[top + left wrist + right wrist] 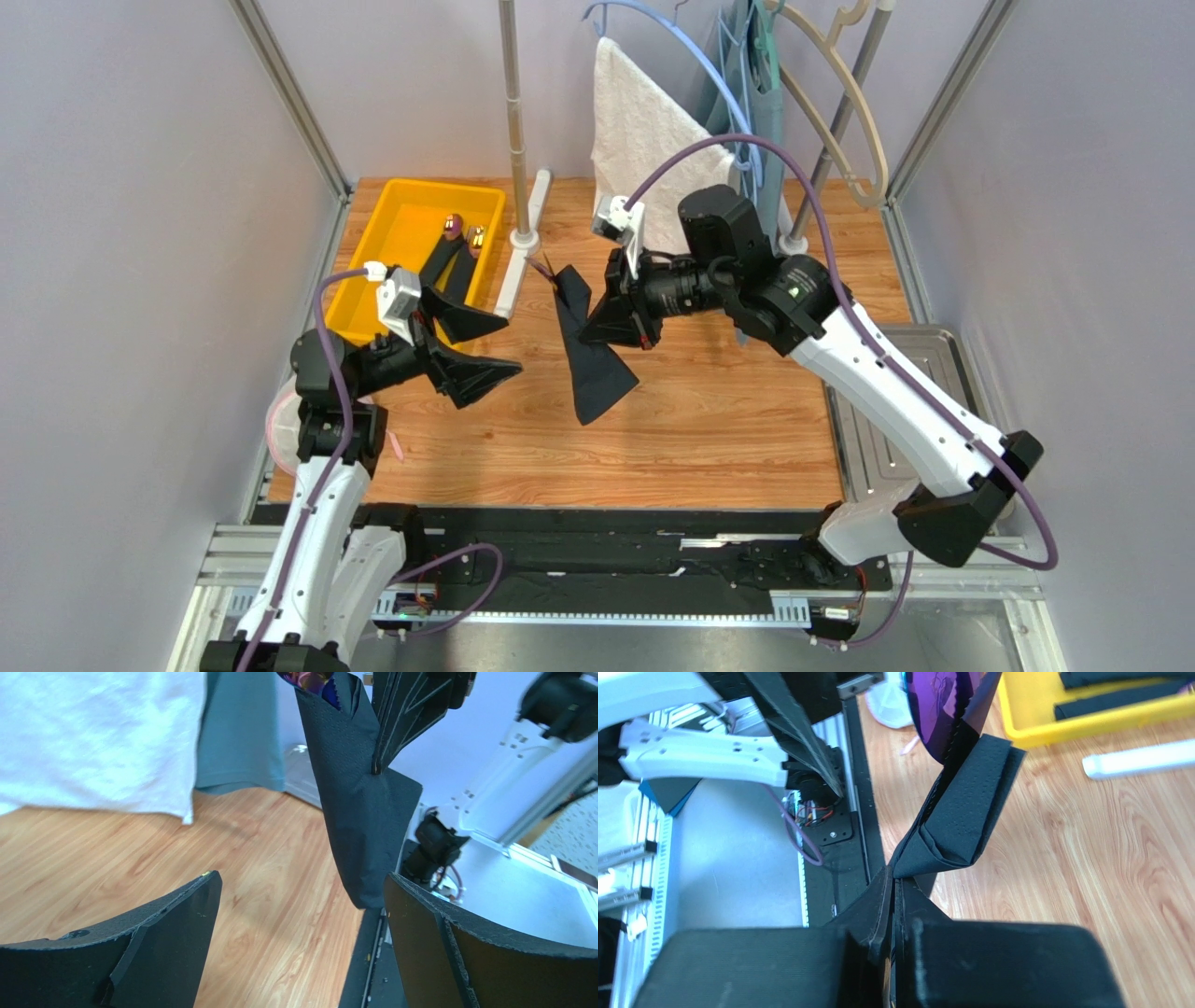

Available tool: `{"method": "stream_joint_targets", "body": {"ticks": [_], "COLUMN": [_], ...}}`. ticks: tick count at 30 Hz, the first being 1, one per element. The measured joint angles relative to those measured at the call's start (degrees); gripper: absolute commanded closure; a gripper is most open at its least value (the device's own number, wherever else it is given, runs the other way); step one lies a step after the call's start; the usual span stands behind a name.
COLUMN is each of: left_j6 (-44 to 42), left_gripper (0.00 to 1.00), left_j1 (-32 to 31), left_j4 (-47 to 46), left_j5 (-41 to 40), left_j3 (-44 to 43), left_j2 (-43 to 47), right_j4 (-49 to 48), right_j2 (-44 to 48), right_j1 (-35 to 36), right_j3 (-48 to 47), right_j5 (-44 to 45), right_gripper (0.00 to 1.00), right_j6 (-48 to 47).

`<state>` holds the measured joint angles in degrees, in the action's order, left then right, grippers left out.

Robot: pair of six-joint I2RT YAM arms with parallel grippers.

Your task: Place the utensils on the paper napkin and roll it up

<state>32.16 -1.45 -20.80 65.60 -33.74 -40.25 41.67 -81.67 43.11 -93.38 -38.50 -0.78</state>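
My right gripper [894, 882] clamps the rolled paper napkin [969, 805], utensils [941, 707] poking out beyond it; left gripper [298, 917] gapes empty; I reckon rolling's nearly done

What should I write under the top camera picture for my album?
Right tool holds a folded black napkin up over the wooden table; left tool hangs open near the yellow bin.
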Motion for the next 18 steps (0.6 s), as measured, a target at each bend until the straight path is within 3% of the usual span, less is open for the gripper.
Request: {"method": "stream_joint_targets", "body": {"ticks": [10,18], "left_j6": [3.76,6.95], "left_gripper": [0.09,0.11], "left_j1": [-12.26,-16.57], "left_j4": [-8.79,-12.07], "left_j5": [0.94,0.28], "left_j3": [-0.02,-0.02], "left_j2": [1.03,-0.42], "right_j4": [2.45,2.49], "right_j2": [3.89,7.56], "right_j1": [9.18,15.5], "right_j3": [-0.55,-0.52], "right_j5": [4.66,9.11], "right_gripper": [1.0,1.0], "right_j6": [-7.37,-12.31]}}
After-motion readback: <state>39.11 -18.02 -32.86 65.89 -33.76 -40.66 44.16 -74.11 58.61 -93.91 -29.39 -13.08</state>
